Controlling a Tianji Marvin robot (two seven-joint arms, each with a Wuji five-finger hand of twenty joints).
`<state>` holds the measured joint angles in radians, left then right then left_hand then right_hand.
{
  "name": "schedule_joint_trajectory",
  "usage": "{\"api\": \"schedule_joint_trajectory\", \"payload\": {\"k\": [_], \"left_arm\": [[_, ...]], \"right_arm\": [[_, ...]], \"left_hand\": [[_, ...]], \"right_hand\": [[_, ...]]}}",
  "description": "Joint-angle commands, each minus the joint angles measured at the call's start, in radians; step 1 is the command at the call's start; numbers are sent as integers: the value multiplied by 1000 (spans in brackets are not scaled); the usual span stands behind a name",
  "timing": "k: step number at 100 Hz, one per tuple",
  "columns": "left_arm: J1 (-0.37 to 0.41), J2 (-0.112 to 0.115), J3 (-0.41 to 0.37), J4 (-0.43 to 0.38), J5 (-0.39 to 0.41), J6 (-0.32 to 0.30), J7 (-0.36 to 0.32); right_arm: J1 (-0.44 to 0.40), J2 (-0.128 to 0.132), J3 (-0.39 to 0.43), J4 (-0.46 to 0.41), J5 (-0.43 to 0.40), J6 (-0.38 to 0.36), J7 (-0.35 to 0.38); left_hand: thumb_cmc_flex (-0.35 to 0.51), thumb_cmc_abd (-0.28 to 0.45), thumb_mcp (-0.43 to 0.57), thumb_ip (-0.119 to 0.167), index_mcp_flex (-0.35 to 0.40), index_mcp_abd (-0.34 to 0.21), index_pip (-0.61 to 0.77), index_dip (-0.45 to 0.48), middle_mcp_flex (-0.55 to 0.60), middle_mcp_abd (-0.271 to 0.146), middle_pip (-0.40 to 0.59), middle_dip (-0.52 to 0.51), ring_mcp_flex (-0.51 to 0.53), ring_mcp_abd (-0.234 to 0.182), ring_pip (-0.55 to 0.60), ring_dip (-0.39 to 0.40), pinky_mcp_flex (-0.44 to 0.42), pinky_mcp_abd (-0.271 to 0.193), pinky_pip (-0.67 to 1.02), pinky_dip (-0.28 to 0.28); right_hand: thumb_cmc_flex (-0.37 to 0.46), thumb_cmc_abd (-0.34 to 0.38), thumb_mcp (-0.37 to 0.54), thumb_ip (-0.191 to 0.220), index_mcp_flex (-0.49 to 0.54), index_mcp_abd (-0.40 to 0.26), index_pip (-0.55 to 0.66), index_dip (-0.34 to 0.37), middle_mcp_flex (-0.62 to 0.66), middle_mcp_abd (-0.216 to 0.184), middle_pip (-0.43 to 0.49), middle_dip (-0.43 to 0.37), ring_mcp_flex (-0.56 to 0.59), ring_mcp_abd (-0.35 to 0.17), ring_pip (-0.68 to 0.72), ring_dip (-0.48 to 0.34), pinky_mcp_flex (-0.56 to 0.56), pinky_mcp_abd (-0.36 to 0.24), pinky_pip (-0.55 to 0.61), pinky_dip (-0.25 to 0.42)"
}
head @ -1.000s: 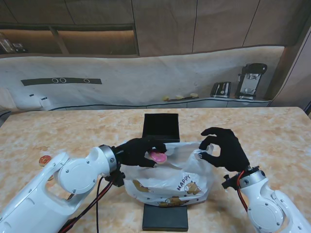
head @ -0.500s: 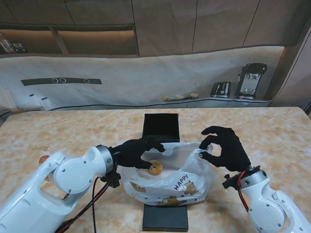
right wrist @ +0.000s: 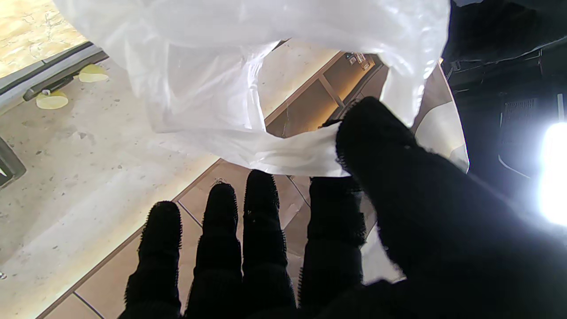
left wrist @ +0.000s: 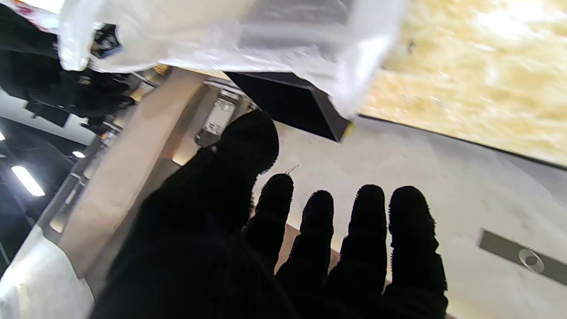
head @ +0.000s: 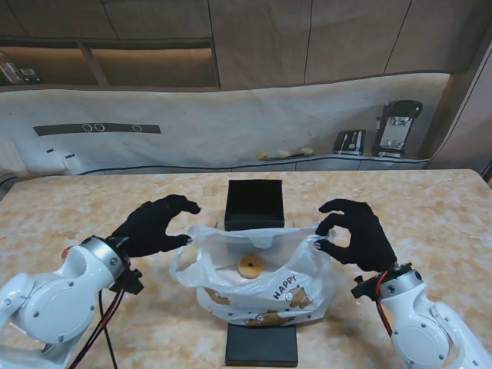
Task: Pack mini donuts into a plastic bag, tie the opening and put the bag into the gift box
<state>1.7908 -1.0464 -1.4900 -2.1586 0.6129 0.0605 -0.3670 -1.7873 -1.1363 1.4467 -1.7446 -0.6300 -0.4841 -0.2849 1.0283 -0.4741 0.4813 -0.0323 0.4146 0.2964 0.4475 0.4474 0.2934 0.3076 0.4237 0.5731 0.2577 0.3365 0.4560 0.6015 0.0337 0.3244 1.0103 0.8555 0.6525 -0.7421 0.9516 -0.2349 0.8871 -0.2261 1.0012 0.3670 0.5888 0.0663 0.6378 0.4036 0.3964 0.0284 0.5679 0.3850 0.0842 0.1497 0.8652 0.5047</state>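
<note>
A white plastic bag (head: 265,278) printed with bears and "HAPPY" stands open in the middle of the table, with a mini donut (head: 249,266) lying inside. My right hand (head: 356,233) pinches the bag's right rim; in the right wrist view the thumb (right wrist: 376,146) presses the plastic rim (right wrist: 283,153) against a finger. My left hand (head: 152,224) hovers open to the left of the bag, holding nothing, its fingers (left wrist: 367,235) spread in the left wrist view. The black gift box (head: 255,201) stands open just beyond the bag. A donut (head: 68,252) lies by my left arm.
A black lid (head: 261,344) lies flat at the table's near edge, partly under the bag. The marble table top (head: 430,207) stretches to the right. Beyond the far edge hangs a backdrop printed with a kitchen and appliances (head: 398,127).
My left hand let a donut fall into the bag, then drew out and back to the left, now open. The right hand kept its pinch on the rim.
</note>
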Motion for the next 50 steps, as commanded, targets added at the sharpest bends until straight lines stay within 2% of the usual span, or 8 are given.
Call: {"api": "schedule_joint_trajectory", "payload": {"k": [1, 21, 41, 50], "left_arm": [[32, 0, -31, -18, 18, -2, -4], [117, -9, -144, -33, 99, 4, 22], [160, -13, -211, -6, 211, 36, 32], [165, -14, -222, 21, 267, 70, 29]], "right_arm": [[-9, -9, -5, -4, 2, 0, 9], [-6, -8, -7, -6, 4, 1, 14], [-4, -6, -6, -5, 4, 2, 21], [-3, -6, -7, -5, 3, 3, 23]], "left_hand": [[-8, 17, -13, 5, 7, -1, 11, 9, 18, -6, -2, -12, 11, -4, 9, -12, -2, 1, 14, 3], [-1, 23, -28, 7, 10, -2, 8, 9, 24, -4, -8, -17, 16, -2, 7, -14, -8, 6, 4, -4], [4, 26, -50, 10, 3, 3, -9, 5, 15, 2, -25, -32, 10, 0, -3, -20, -21, 21, -61, -50], [-18, 40, -99, 5, 0, 24, -48, -17, 11, 10, -45, -54, 2, 6, -21, -32, -27, 28, -104, -88]], "right_hand": [[19, -8, 35, -16, 29, -58, 28, -2, 10, -17, 4, -12, 10, -6, 7, 16, 0, 1, 15, -15], [19, -8, 35, -16, 31, -57, 29, -2, 11, -16, 4, -13, 12, -5, 8, 16, 0, 1, 16, -15], [19, -8, 35, -15, 30, -57, 29, -2, 11, -15, 3, -13, 11, -5, 7, 15, 0, 1, 16, -16], [18, -8, 35, -15, 30, -55, 29, -2, 11, -16, 3, -13, 12, -6, 7, 16, 0, 2, 17, -16]]}}
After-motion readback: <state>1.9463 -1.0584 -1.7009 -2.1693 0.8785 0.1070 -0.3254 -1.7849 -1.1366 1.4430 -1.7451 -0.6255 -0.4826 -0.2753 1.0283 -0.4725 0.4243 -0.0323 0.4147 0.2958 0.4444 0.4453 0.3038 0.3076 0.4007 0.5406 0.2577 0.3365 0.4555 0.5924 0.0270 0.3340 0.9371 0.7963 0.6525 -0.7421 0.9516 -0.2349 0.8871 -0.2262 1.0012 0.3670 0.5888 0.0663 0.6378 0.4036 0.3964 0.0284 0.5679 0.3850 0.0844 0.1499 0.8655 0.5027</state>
